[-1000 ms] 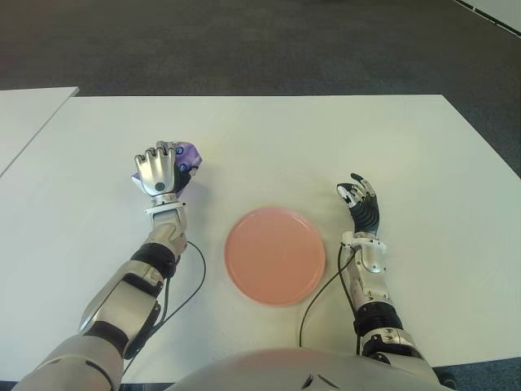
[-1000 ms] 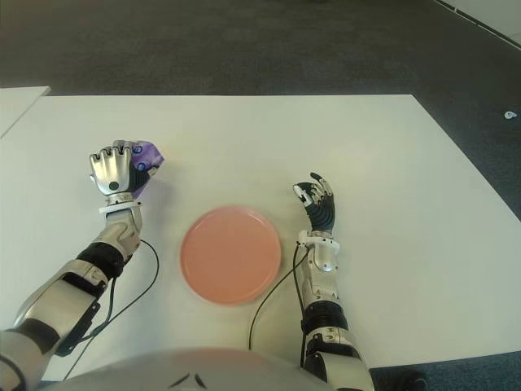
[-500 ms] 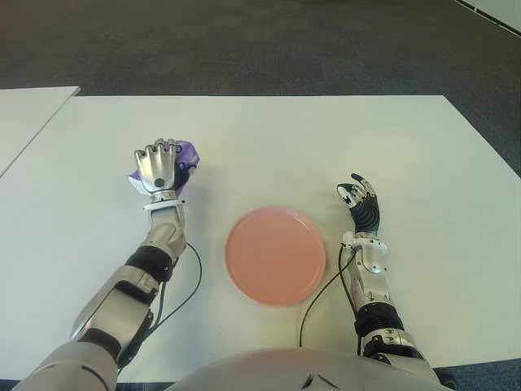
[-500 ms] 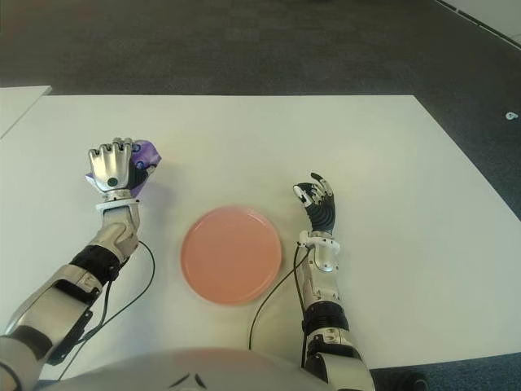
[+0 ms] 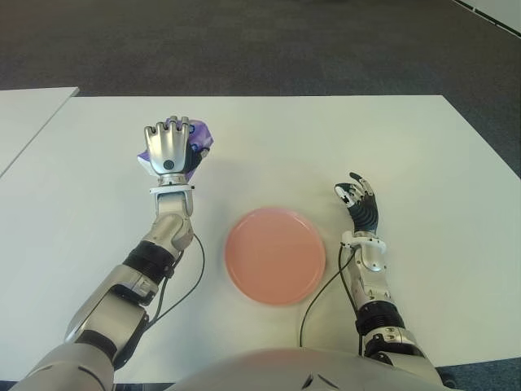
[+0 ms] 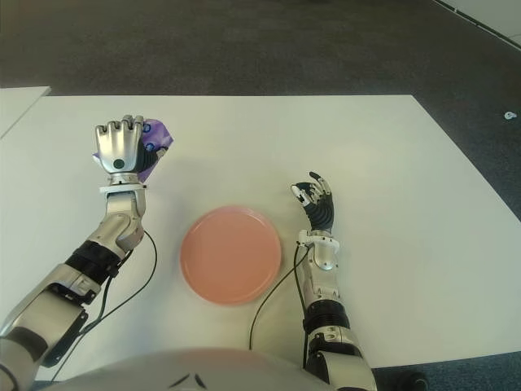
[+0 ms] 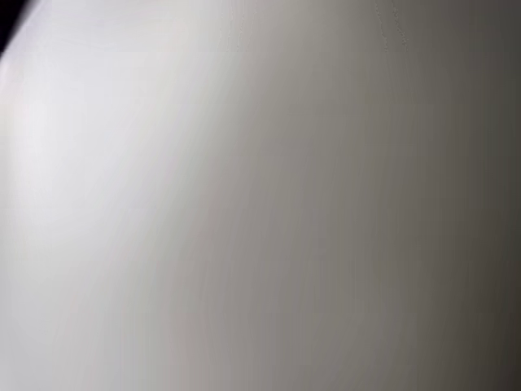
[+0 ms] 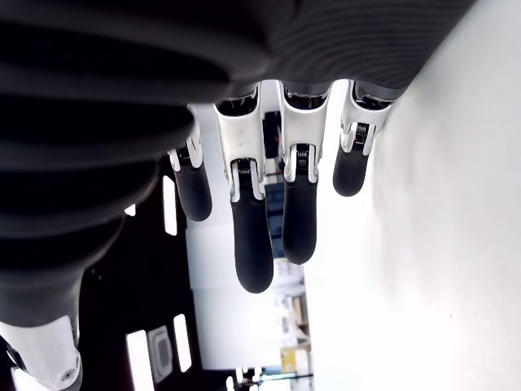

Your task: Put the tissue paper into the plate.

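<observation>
Left of the plate (image 5: 275, 255) and farther from the robot, the left hand (image 5: 169, 151) is clenching the purple tissue paper (image 5: 198, 138), carrying it above the white tabletop (image 5: 285, 147). Crumpled bunches are poking out on both sides of the hand. If the hand is opening short of the plate's rim, the light tissue could be dropping onto the tabletop instead. Right of the plate, the right hand (image 5: 359, 204) is idling, fingers relaxed and holding nothing.
</observation>
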